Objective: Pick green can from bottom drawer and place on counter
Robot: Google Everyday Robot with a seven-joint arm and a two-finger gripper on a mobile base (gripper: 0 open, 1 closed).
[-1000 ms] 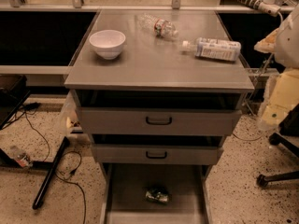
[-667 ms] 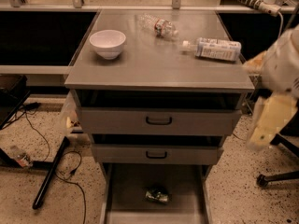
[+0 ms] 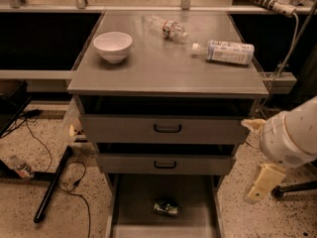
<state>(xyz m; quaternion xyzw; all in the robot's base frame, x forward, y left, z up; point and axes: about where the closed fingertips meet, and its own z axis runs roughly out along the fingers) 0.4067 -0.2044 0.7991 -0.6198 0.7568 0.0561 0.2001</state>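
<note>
The green can [image 3: 166, 207] lies on its side on the floor of the open bottom drawer [image 3: 138, 202], near the middle. The counter [image 3: 163, 71] is the grey top of the cabinet above it. My gripper [image 3: 258, 185] hangs from the white arm [image 3: 290, 138] at the right of the cabinet, level with the middle drawer. It is outside the drawer, to the right of and above the can, and holds nothing that I can see.
On the counter stand a white bowl [image 3: 113, 46] at the left and two clear plastic bottles [image 3: 168, 28] [image 3: 225, 51] lying at the back and right. The two upper drawers [image 3: 167, 129] are partly pulled out. Cables and a black leg [image 3: 52, 187] lie on the floor at the left.
The arm has swung down along the cabinet's right side, from counter height to the level of the middle drawer. The can, bowl and bottles have not moved.
</note>
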